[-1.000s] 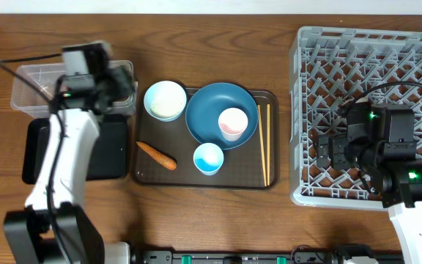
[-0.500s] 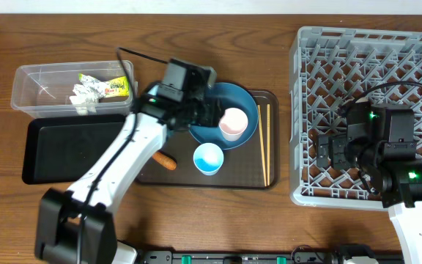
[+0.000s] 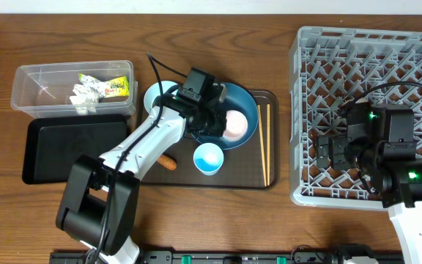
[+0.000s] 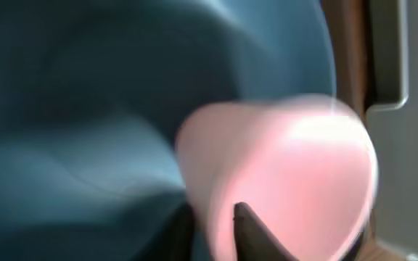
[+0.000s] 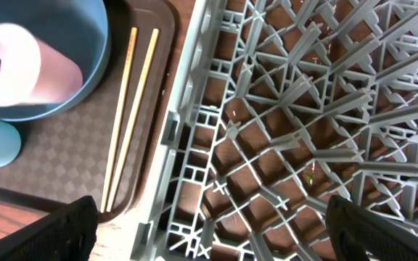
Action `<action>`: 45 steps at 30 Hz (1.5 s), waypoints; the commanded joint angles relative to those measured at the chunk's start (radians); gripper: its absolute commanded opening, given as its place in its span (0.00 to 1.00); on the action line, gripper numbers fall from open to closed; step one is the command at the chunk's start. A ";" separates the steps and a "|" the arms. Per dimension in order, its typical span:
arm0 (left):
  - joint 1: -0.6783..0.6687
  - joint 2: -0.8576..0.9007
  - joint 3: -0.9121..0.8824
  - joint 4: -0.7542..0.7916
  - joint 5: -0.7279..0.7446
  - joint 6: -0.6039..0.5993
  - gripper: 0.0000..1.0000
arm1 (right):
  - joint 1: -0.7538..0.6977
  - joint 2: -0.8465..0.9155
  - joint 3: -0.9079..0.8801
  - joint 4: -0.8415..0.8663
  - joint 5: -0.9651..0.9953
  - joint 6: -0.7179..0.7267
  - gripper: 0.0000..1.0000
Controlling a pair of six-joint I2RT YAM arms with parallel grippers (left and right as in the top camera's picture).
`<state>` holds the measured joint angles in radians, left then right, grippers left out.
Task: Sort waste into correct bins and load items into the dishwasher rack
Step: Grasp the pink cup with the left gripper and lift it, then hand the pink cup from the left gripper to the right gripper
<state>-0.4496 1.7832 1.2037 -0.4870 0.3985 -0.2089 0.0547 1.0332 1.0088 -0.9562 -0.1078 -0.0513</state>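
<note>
Over the brown serving tray (image 3: 244, 167), I have the left fingers (image 4: 249, 228) pinched across the wall of the pale pink cup (image 4: 289, 167), one inside, one outside, for a lift from the dark blue dish (image 3: 242, 99). Right fingers (image 5: 64, 228) stand spread and empty above the dishwasher rack (image 5: 303, 109), apparently on standby.

Left hand (image 3: 220, 123) at pink cup (image 3: 237, 123) in blue dish (image 3: 246, 101) on brown serving tray (image 3: 240, 174); light blue cup (image 3: 208, 158) at tray's front, chopsticks (image 3: 264, 143) along its right side, carrot (image 3: 168, 161) at its left edge, rack (image 3: 321, 44) to its right.
</note>
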 commanded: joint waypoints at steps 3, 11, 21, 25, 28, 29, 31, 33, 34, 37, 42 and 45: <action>0.002 0.000 0.023 0.009 0.009 0.010 0.06 | -0.003 0.001 0.018 -0.002 0.003 0.013 0.99; 0.109 -0.100 0.040 0.014 0.013 -0.058 0.06 | -0.003 0.001 0.018 0.095 0.006 0.023 0.99; 0.384 -0.180 0.040 0.218 0.649 -0.378 0.06 | -0.003 0.122 0.018 0.367 -0.373 0.129 0.99; 0.393 -0.173 0.038 0.220 0.857 -0.395 0.06 | -0.003 0.243 0.018 0.523 -0.844 0.059 0.99; 0.382 -0.173 0.038 0.220 0.976 -0.395 0.06 | -0.001 0.329 0.018 0.689 -1.165 0.043 0.99; 0.378 -0.173 0.038 0.220 1.002 -0.395 0.06 | 0.001 0.356 0.018 0.745 -1.257 0.044 0.99; 0.368 -0.173 0.038 0.220 1.026 -0.395 0.06 | 0.011 0.402 0.018 0.829 -1.371 0.061 0.98; 0.357 -0.173 0.038 0.219 1.048 -0.395 0.06 | 0.020 0.436 0.018 0.858 -1.382 0.092 0.98; 0.351 -0.173 0.038 0.220 1.063 -0.395 0.06 | 0.023 0.447 0.018 0.859 -1.382 0.092 0.98; 0.331 -0.173 0.037 0.216 1.072 -0.394 0.06 | 0.026 0.467 0.018 0.860 -1.382 0.092 0.99; 0.286 -0.173 0.037 0.214 1.071 -0.395 0.06 | 0.030 0.467 0.018 0.871 -1.386 0.092 0.99; 0.252 -0.173 0.037 0.210 1.049 -0.395 0.06 | 0.034 0.467 0.018 0.887 -1.386 0.094 0.99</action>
<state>-0.1703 1.6028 1.2335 -0.2729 1.4338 -0.6029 0.0677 1.4986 1.0157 -0.0776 -1.4498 0.0345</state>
